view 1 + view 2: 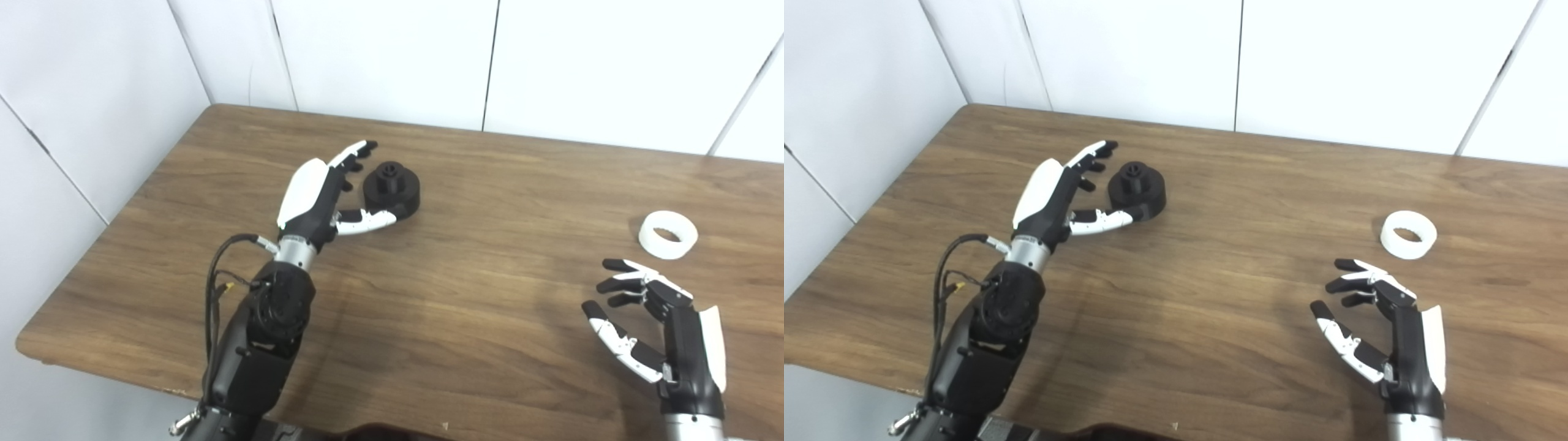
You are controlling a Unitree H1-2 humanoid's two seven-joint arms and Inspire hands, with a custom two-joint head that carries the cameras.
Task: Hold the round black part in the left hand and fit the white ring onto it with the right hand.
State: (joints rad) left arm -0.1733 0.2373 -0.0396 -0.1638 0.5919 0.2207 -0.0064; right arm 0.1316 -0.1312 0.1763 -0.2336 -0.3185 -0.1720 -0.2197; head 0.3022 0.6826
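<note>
The round black part (392,188) lies on the wooden table (465,294), left of centre, with a toothed hub standing up from its middle. My left hand (327,193) is open just to its left, fingers spread above and behind it and the thumb reaching under its near side; I cannot tell if the thumb touches it. The white ring (668,234) lies flat on the table at the right. My right hand (649,327) hovers partly closed nearer the front edge, a hand's width short of the ring, holding nothing.
White wall panels (392,55) close off the table's back and left sides. The table's front edge (122,375) runs along the bottom, where both forearms come in. A black cable (214,282) loops beside the left forearm.
</note>
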